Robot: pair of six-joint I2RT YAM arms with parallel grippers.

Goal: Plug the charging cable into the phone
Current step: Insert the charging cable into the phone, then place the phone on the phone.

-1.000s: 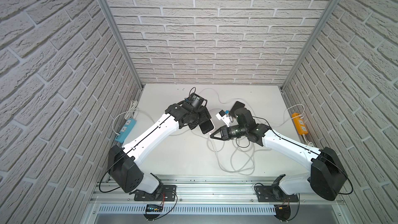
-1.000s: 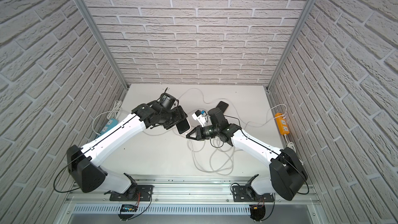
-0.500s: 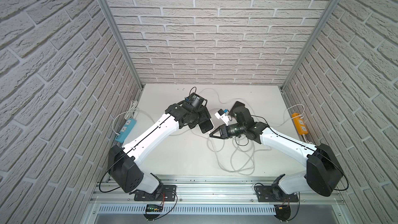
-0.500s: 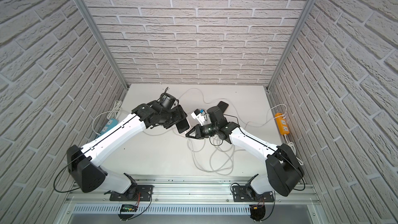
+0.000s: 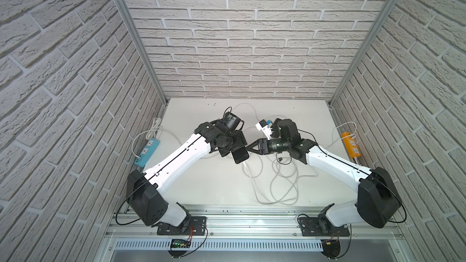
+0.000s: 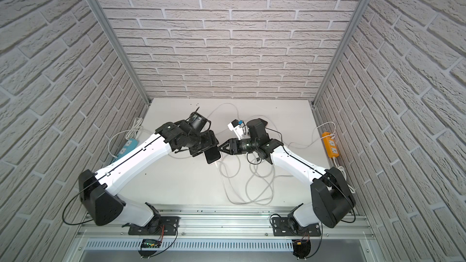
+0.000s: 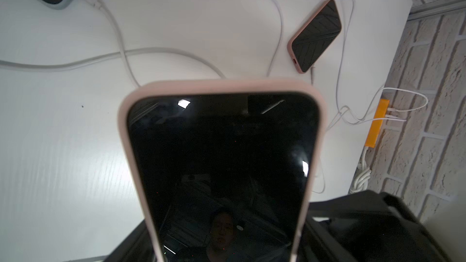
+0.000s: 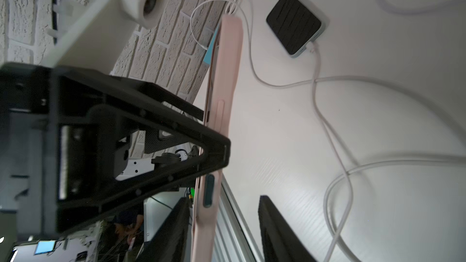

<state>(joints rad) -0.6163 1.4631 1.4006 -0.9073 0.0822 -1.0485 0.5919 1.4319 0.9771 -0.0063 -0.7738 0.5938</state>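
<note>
My left gripper (image 5: 233,148) is shut on the phone (image 5: 240,156), which has a pale pink case and a dark screen (image 7: 222,160) and is held above the table. In both top views the charging cable's white plug (image 5: 244,164) (image 6: 216,164) meets the phone's lower end. The cable (image 5: 254,185) trails from there across the table. My right gripper (image 5: 248,146) (image 6: 220,147) stands open at the phone's side edge (image 8: 222,97). Its fingers (image 8: 277,235) straddle that edge with a gap on one side.
Cable loops (image 5: 282,182) lie on the white table (image 5: 201,192) in front of the right arm. A second pink-cased phone (image 7: 315,36) and a grey-cased phone (image 8: 295,26) with a cable lie flat. An orange power strip (image 5: 351,144) sits by the right wall and a blue one (image 5: 147,152) by the left wall.
My right gripper's jaws have parted beside the phone and its tips have shifted slightly toward the back. The left gripper and the phone have shifted slightly toward the front.
</note>
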